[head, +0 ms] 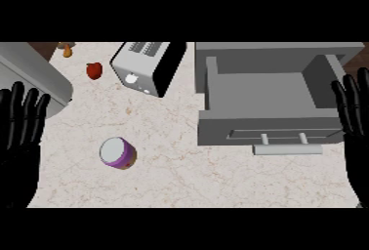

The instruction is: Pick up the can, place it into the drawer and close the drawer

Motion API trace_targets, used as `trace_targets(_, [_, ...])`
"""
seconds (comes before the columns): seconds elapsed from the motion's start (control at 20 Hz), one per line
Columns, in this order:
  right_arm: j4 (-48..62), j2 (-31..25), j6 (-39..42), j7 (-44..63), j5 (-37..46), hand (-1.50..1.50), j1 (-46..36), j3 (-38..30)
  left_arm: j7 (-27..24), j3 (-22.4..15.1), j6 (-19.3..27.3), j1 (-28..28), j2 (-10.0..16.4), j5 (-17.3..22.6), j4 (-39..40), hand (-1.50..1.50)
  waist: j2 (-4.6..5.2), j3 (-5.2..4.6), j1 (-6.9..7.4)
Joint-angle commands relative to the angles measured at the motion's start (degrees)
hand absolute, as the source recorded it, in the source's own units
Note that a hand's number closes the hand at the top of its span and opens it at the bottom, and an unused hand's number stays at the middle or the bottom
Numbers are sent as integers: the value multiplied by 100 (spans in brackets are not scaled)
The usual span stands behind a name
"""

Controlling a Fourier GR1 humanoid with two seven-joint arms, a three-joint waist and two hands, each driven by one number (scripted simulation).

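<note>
Fingers straight and empty on both my left hand [22, 124] and right hand [353, 110]. Clipping the purple can [117, 152] sideways could topple it, rolling it farther from the open drawer [216, 131].

The can [117, 152], purple-walled with a pale round top, stands slightly tilted on the surface, well left of and below the drawer [270, 105]. The grey drawer is pulled open, its handle [287, 149] facing down-view.
</note>
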Motion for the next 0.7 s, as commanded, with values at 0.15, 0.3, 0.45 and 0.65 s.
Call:
trace_targets(0.15, [154, 240, -243, -103, 266, -150, -68, 42, -75, -1185, 506, -42, -538, -1224, -186, -150, -15, -62, 70])
trace_targets(0.3, [418, 287, -238, 762, 60, -150, 684, -9, 954, -991, 952, 452, -548, -1235, 427, -150, 29, -53, 41])
trace_targets(0.45, [29, 242, -235, 1237, -26, -150, 818, -12, 1745, -1470, 1453, 242, -553, -1834, 183, -150, -33, -53, 1])
trace_targets(0.65, [354, 118, -109, 1106, -100, -150, 721, -231, 2625, -1977, 1806, -223, -556, -2309, 28, -150, -15, -58, 43])
